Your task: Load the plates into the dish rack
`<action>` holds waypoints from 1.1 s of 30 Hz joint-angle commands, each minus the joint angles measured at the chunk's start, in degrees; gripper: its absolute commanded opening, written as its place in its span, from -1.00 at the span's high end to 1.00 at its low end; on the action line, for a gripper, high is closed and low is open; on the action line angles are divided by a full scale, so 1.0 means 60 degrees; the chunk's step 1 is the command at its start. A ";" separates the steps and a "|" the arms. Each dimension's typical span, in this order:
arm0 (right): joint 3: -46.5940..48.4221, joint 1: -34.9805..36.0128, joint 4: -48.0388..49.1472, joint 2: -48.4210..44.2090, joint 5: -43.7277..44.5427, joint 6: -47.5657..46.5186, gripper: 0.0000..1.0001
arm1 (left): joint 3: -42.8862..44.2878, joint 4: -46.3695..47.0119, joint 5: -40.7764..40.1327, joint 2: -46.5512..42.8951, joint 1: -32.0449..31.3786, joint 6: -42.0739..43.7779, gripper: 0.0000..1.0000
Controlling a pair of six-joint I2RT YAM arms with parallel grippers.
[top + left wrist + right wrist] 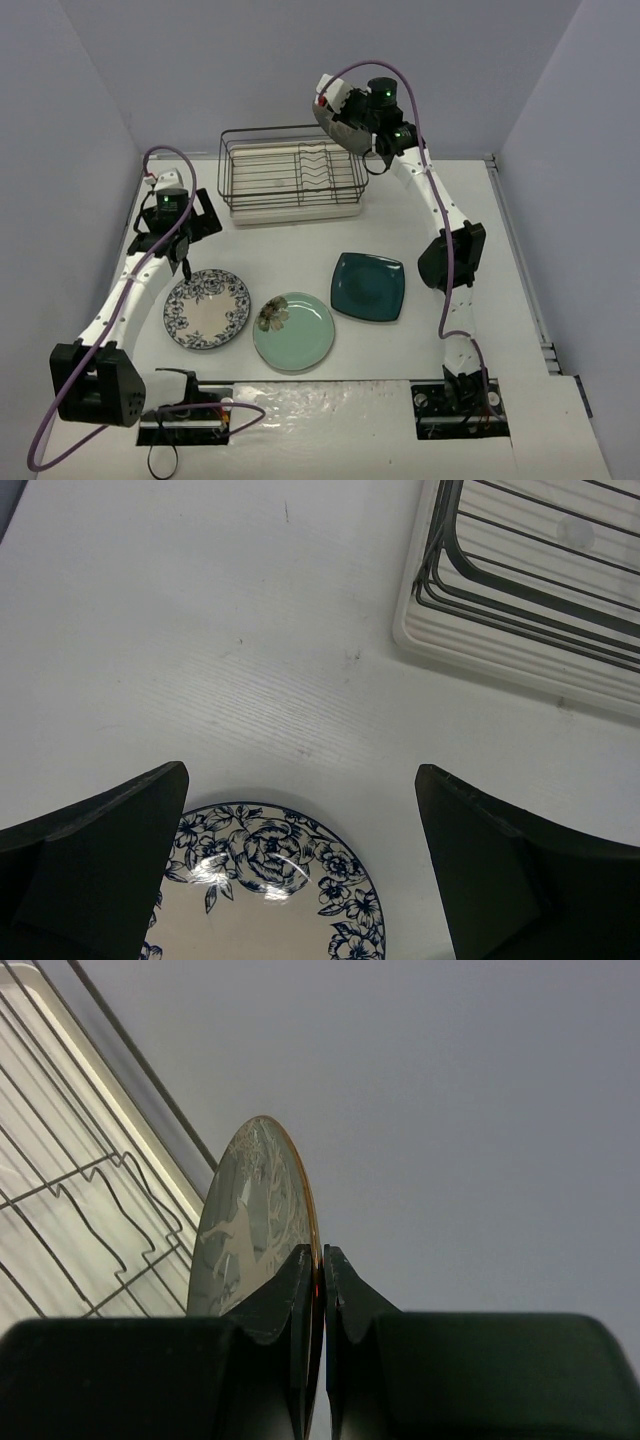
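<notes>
Right claw (318, 1260) pinches the round grey deer plate (245, 1220) edge-on near the wire rack (295, 212); left claw (300, 772) wide.

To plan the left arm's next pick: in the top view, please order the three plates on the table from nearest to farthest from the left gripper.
1. The white plate with blue floral rim, beside the left gripper.
2. The mint-green plate, in the middle.
3. The dark teal plate, on the right.
</notes>
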 commanded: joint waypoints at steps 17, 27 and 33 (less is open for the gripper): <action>0.1411 0.0299 0.2511 0.0654 -0.3652 -0.3129 1.00 | 0.0807 -0.0006 -0.0487 0.0596 0.0056 0.0321 -0.94; 0.1266 0.0499 0.1872 0.1432 -0.3454 -0.4468 1.00 | 0.0752 -0.0063 -0.0613 0.0511 0.0056 0.0391 -0.94; 0.1265 0.0529 0.2253 0.1669 -0.3503 -0.4330 1.00 | 0.0750 -0.0050 -0.0592 0.0567 0.0056 0.0406 -0.94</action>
